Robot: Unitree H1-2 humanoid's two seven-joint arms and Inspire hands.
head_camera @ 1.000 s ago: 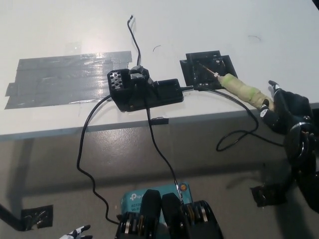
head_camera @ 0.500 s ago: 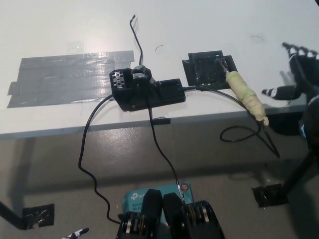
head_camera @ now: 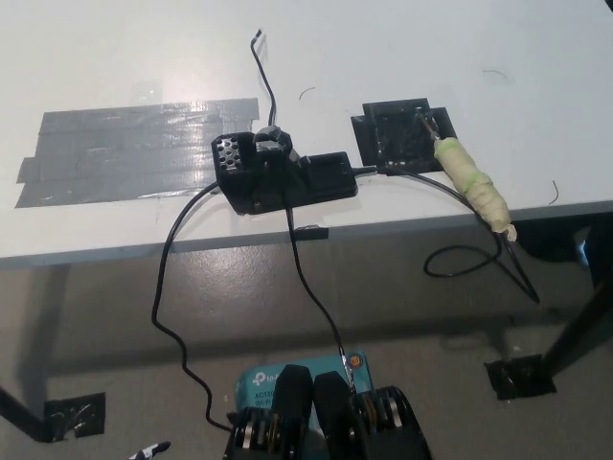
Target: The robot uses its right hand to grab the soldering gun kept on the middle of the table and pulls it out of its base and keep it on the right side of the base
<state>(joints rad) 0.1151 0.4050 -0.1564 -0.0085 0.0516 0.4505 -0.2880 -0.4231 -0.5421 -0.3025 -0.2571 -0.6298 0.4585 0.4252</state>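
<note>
The soldering gun [head_camera: 471,184], its handle wrapped in pale yellow-green, lies on the white table [head_camera: 402,48] to the right of the black base [head_camera: 283,172]. Its metal tip rests on a black square pad [head_camera: 388,134], and its rear end reaches the table's front edge. Its cable [head_camera: 469,257] loops down off that edge. No hand touches it. My black right hand is out of the picture. Only a white sliver of my left hand [head_camera: 151,448] shows at the bottom left edge.
A patch of grey tape [head_camera: 134,144] covers the table left of the base. Black cables [head_camera: 163,287] run from the base over the front edge to the floor. A teal box [head_camera: 287,376] lies on the floor below.
My right hand let go of the soldering gun, lifted away to the upper right and has left the picture. The gun stays lying beside the base.
</note>
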